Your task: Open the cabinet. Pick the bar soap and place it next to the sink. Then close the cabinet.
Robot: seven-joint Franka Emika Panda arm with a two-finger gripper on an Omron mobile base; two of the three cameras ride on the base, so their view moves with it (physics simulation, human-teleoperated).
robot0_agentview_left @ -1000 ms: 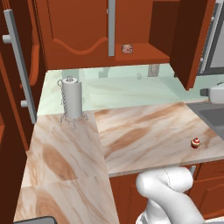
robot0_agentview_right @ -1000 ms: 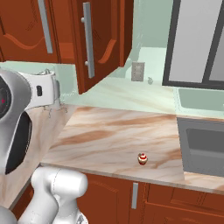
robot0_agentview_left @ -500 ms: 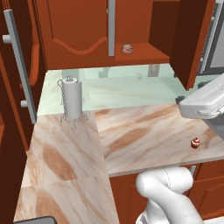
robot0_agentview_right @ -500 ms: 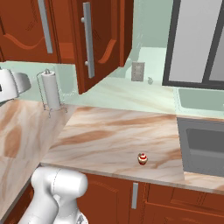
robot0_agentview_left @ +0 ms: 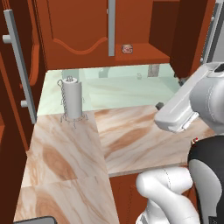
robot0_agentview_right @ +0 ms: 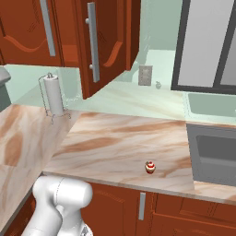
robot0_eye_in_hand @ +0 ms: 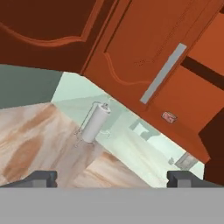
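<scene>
The cabinet (robot0_agentview_left: 78, 30) hangs over the counter with its right door (robot0_agentview_right: 108, 41) swung open. On its bottom shelf lies the small pinkish bar soap (robot0_agentview_left: 127, 49), which the hand view shows as well (robot0_eye_in_hand: 169, 116), far ahead and up to the right of the fingers. My gripper (robot0_eye_in_hand: 111, 179) is open, its two dark fingertips (robot0_eye_in_hand: 41, 178) wide apart with nothing between them, well short of the cabinet. The white arm (robot0_agentview_left: 183, 107) reaches in from the right, above the counter. The dark grey sink (robot0_agentview_right: 214, 152) is set into the stone at the right.
A paper-towel holder (robot0_agentview_left: 72, 99) stands at the back left of the marbled counter (robot0_agentview_left: 127, 140). A small red-and-white cupcake-like item (robot0_agentview_right: 150, 167) sits near the front edge, left of the sink. A tall dark-brown unit (robot0_agentview_left: 17, 87) with a grey handle bounds the left.
The arm has swung into the left base view from the right and has slid almost out of the right base view's left edge. The fingers have stayed open.
</scene>
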